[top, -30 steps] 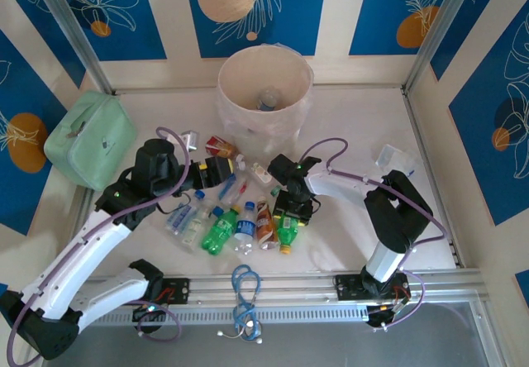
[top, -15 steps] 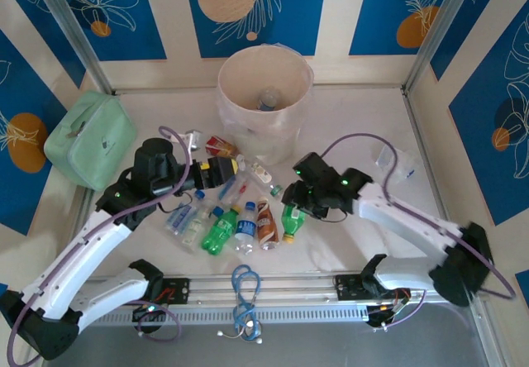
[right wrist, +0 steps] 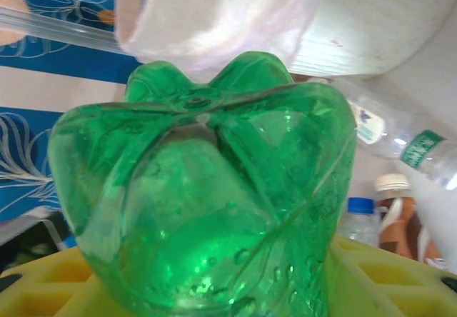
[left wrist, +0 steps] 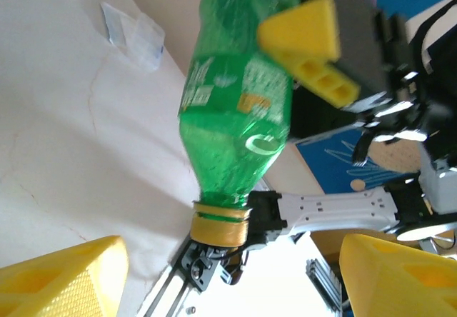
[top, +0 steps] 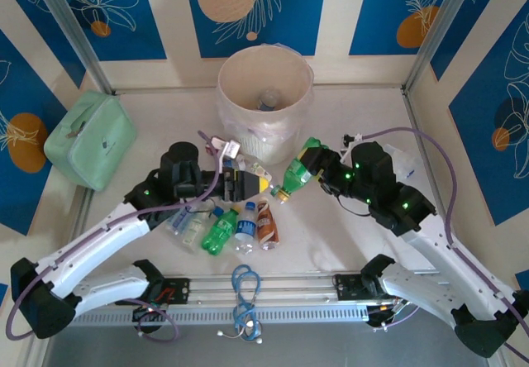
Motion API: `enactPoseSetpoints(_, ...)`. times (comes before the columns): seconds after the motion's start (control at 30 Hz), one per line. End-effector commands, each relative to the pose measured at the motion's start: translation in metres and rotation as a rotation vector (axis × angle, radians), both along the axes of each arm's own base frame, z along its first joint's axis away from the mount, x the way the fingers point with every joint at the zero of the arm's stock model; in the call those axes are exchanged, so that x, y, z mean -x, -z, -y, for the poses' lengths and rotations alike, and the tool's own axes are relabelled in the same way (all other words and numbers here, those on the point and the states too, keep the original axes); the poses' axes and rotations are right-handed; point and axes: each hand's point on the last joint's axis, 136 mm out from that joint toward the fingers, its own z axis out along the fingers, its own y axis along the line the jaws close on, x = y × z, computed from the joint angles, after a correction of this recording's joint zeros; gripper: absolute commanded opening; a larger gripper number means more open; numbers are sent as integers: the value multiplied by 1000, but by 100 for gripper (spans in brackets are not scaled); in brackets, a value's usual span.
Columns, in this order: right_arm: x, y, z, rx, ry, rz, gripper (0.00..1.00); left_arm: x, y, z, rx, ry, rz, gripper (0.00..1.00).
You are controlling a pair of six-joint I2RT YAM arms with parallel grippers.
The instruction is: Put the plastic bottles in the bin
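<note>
White table (top: 339, 239), plastic bottles (top: 245, 225) clustered, bin (top: 258, 129), mint-green case (top: 89, 140)

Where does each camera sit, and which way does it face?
Top external: above and behind the bases, looking down on table and bin; both arms show, right gripper holding a green bottle.
Left wrist: on the left arm, facing that bottle between its open jaws.
Right wrist: on the right arm, facing the bottle's base in its jaws, bin beyond.
Shared by all: the green bottle.

The green bottle (top: 299, 171) has a yellow cap. The bin (top: 244, 82) is cream-pink, the case (top: 89, 138) mint-green, the jaws yellow, the wall (top: 256, 3) blue with white leaf outlines and orange discs.
</note>
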Motion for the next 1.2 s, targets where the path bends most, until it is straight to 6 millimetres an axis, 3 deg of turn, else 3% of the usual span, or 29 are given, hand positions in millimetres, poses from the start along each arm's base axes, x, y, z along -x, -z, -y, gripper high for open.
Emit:
enactPoseSetpoints(0.0,1,-35,-6,-93,-25,59,58,11,-19,14,42,85,72,75)
enactPoseSetpoints(0.17,1,-47,-11,-139,-39,76,59,20,-13,27,4,134,84,71)
enactPoseSetpoints(0.53,1,-44,-21,-161,-68,58,59,21,-13,41,11,161,95,62)
enactPoseSetpoints(1.17,3,-24,-29,-139,-78,18,59,15,-12,41,-17,125,138,38)
